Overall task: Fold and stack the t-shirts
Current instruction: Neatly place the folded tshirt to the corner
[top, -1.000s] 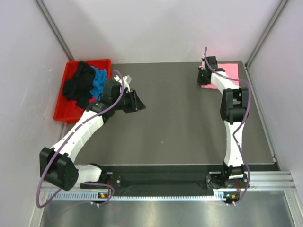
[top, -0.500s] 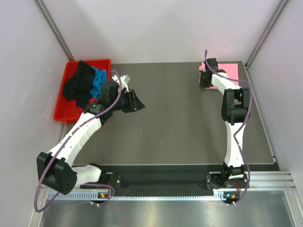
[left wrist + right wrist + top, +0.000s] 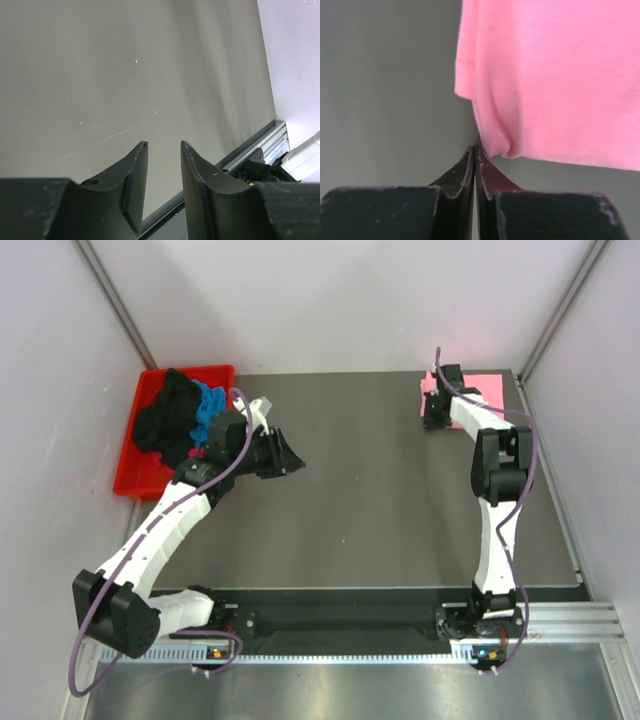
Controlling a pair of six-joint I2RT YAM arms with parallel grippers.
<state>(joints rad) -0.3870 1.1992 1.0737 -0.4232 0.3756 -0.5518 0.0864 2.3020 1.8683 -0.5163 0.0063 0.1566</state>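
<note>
A folded light pink t-shirt (image 3: 486, 390) lies flat at the table's back right corner; it fills the upper right of the right wrist view (image 3: 555, 75). My right gripper (image 3: 432, 418) is shut, and its tips (image 3: 475, 147) touch the shirt's near left corner with no cloth between them. A black t-shirt (image 3: 163, 416), a bright blue one (image 3: 211, 408) and a bit of magenta cloth (image 3: 196, 454) lie heaped in the red bin. My left gripper (image 3: 296, 462) is open and empty above bare table (image 3: 163, 144), right of the bin.
The red plastic bin (image 3: 126, 480) stands at the table's back left edge. White walls close in the back and both sides. The metal rail (image 3: 260, 145) at the table's near edge carries both arm bases.
My left gripper has stayed almost in place, still open. My right gripper has shifted a little toward the near edge and right along the pink shirt's left edge.
</note>
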